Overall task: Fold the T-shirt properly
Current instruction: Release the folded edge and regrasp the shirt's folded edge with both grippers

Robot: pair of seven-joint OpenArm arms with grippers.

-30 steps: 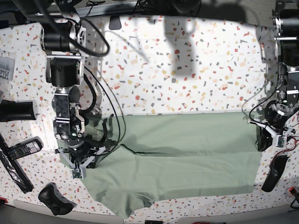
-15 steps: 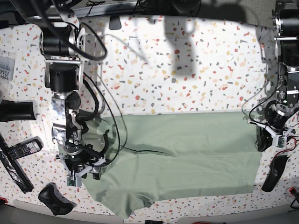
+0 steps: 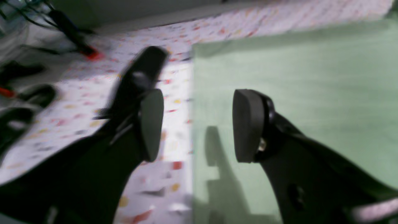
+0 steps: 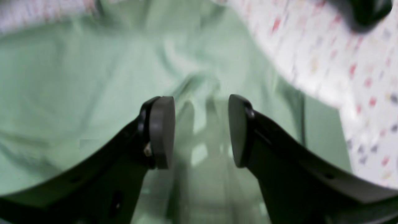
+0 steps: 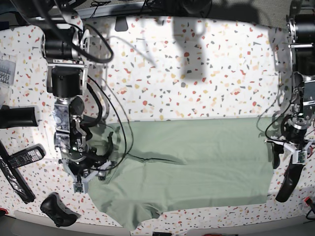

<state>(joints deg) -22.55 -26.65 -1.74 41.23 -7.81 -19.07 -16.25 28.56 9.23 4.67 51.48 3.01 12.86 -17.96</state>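
T-shirt (image 5: 197, 162) flat on table (image 5: 197, 83) front, btw both arms.

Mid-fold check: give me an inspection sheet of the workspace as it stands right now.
Surface: terrazzo-pattern table, far half bare.
Job's things: T-shirt lying flat as a wide band along the near edge, a crease across its middle, one flap hanging toward the front.
Clutter: remote control, game controller, black cylinder, all at the table's right edge.
Grippers: left gripper open over the shirt's edge, holding nothing; right gripper open above rumpled cloth, holding nothing.
Cables: black cables loop from the right arm down onto the shirt.
Surroundings: nothing seen clearly.
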